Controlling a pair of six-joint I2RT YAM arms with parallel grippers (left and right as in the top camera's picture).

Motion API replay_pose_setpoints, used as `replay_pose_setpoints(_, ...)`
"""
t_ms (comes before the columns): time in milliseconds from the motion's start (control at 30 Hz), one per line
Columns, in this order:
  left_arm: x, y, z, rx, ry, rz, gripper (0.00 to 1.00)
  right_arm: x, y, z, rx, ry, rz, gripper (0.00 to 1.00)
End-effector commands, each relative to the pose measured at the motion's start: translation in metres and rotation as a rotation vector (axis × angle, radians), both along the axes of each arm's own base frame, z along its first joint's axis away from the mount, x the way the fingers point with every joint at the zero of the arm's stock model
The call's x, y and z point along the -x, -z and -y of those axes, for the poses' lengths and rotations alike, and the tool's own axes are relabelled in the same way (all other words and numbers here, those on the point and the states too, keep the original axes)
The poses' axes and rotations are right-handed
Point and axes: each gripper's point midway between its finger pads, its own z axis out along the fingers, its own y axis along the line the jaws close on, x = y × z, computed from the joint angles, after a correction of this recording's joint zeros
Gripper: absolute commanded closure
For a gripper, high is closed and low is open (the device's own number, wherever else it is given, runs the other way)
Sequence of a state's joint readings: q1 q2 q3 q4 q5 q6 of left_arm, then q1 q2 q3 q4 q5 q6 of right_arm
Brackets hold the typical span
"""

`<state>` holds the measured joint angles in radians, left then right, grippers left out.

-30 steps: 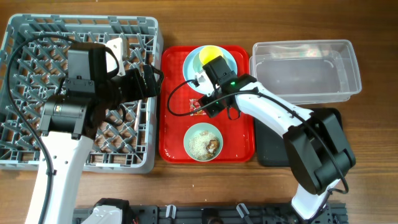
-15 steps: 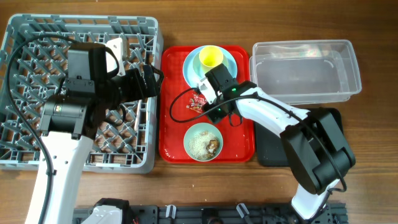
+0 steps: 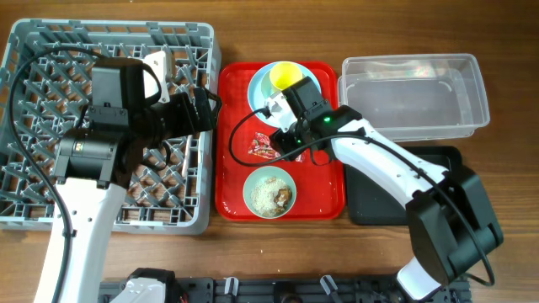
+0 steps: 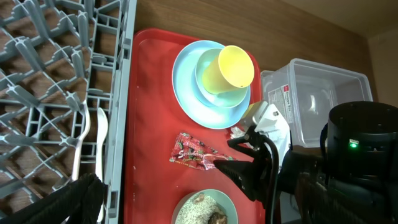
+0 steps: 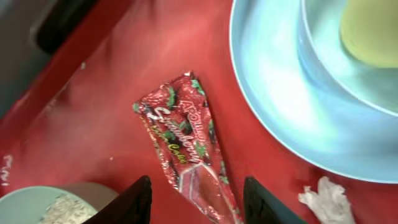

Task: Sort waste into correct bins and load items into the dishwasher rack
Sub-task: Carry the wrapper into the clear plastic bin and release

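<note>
The red snack wrapper [image 3: 262, 146] lies on the red serving tray [image 3: 232, 181] between the light blue plate [image 3: 259, 91] and the pale green bowl [image 3: 269, 192] of rice crumbs. My right gripper [image 3: 281, 141] is open, low over the tray, its fingers [image 5: 199, 202] either side of the wrapper's near end [image 5: 185, 146]. The white tissue [image 5: 326, 200] lies by the plate's rim. The yellow cup [image 3: 287, 76] stands in the light blue bowl [image 4: 208, 78] on the plate. My left gripper [image 3: 202, 109] is open and empty over the right edge of the dishwasher rack [image 3: 50, 50].
Two white plastic utensils [image 4: 93, 140] lie in the rack by its right wall. The clear tub [image 3: 413, 93] stands at the back right. The black tray [image 3: 370, 210] lies in front of it, partly under my right arm.
My right gripper has risen a little near the wrapper. The wrapper and the green bowl have shifted slightly left. My left arm has not moved.
</note>
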<state>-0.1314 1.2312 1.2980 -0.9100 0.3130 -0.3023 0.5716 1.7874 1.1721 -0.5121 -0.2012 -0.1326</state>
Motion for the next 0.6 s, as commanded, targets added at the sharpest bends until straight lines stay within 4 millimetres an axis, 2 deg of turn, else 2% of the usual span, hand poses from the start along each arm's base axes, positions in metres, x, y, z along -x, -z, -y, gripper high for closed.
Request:
replay_pose_setpoints(0, -0.001, -0.007, 0.000, 0.014, -0.001, 0.017, 0.00, -0.002, 0.009, 0.007, 0.037, -0.006, 0.030, 0.52)
replay_pose_setpoints(200, -0.001, -0.007, 0.000, 0.014, -0.001, 0.017, 0.00, 0.004, 0.052, 0.016, 0.080, 0.005, 0.008, 0.52)
replay_pose_setpoints(300, -0.001, -0.007, 0.000, 0.014, -0.001, 0.017, 0.00, 0.012, 0.067, 0.021, 0.102, 0.005, -0.028, 0.60)
replay_pose_setpoints(333, -0.001, -0.007, 0.000, 0.014, -0.001, 0.017, 0.00, 0.013, 0.068, 0.022, 0.104, 0.006, -0.032, 0.64)
replay_pose_setpoints(367, -0.001, -0.007, 0.000, 0.014, -0.001, 0.017, 0.00, 0.013, 0.068, 0.022, 0.105, 0.006, -0.033, 0.73)
replay_pose_setpoints(400, -0.001, -0.007, 0.000, 0.014, -0.001, 0.017, 0.00, 0.012, 0.067, 0.021, 0.100, 0.006, -0.028, 0.90)
replay_pose_setpoints(433, -0.001, -0.007, 0.000, 0.014, -0.001, 0.017, 0.00, 0.010, 0.065, 0.018, 0.088, 0.006, -0.025, 0.96)
replay_pose_setpoints(467, -0.001, -0.007, 0.000, 0.014, -0.001, 0.017, 0.00, 0.008, 0.056, 0.013, 0.063, 0.005, -0.024, 0.96)
replay_pose_setpoints(533, -0.001, -0.007, 0.000, 0.014, -0.001, 0.017, 0.00, -0.003, 0.026, 0.005, 0.022, 0.046, 0.001, 0.96)
replay_pose_setpoints(567, -0.001, -0.007, 0.000, 0.014, -0.001, 0.017, 0.00, -0.013, -0.006, 0.002, -0.006, 0.052, 0.045, 0.96)
